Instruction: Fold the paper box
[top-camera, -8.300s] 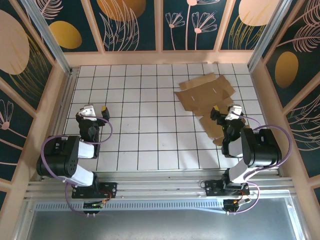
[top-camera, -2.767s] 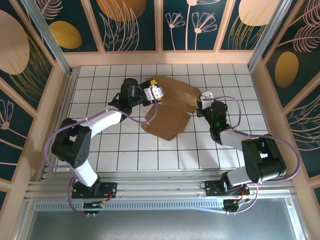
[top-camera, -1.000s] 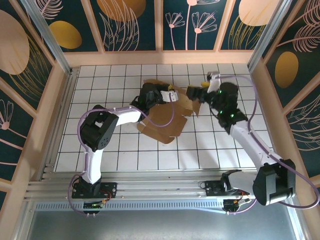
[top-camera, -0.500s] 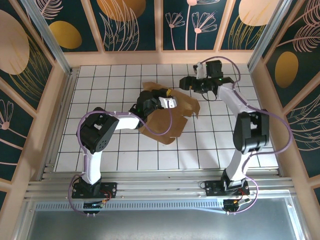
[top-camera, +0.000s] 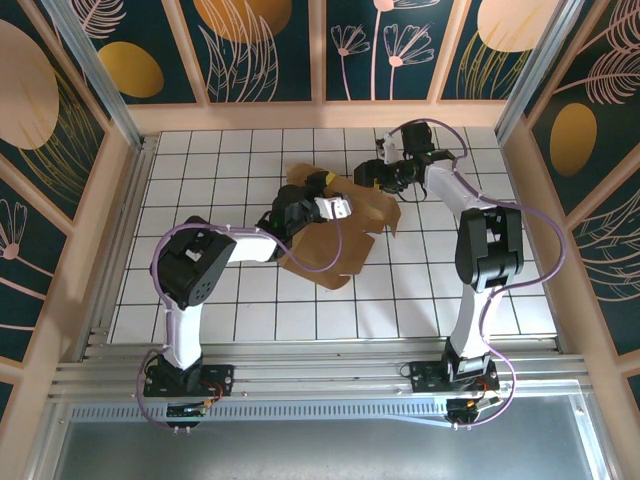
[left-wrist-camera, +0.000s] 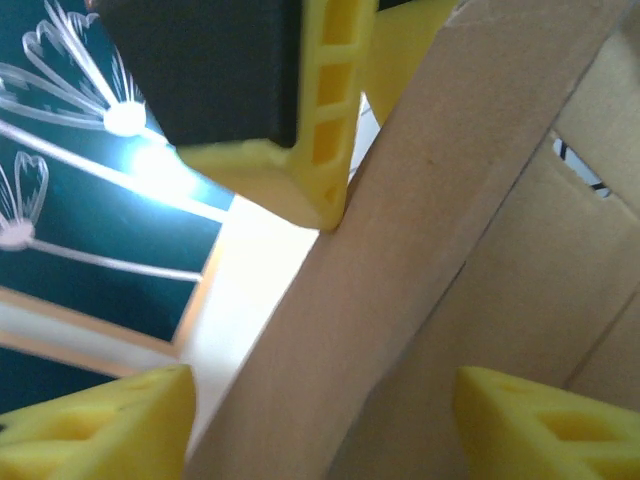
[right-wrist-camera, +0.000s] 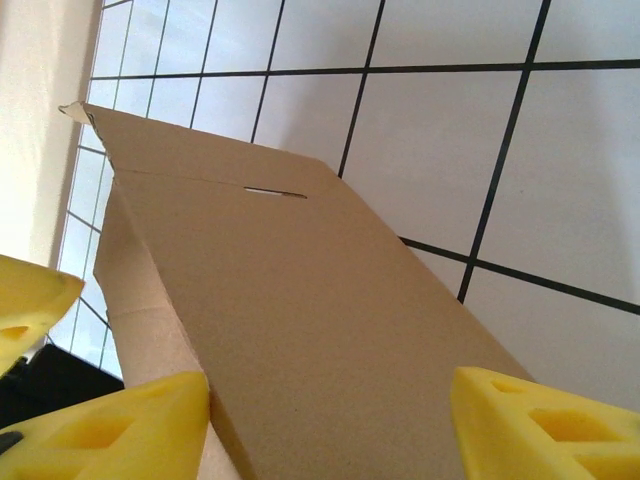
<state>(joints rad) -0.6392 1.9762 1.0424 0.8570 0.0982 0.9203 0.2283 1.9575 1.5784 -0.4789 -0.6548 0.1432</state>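
Left gripper (top-camera: 333, 206) is spread wide; a raised flap runs between its fingers (left-wrist-camera: 110, 420), unpinched. The box (top-camera: 335, 245), a half-raised sheet, lies mid-table (top-camera: 200, 170). Right gripper (top-camera: 380, 172) gapes too, cardboard between its fingers, at the box's far edge. Probably a wall is being stood up; next, one gripper must close on the flap while the other braces the crease

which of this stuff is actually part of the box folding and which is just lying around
Part of the job:
paper box
left gripper, open, cardboard between its fingers
right gripper, open, cardboard between its fingers

Just there:
tiled table
floral wall panels
purple cables
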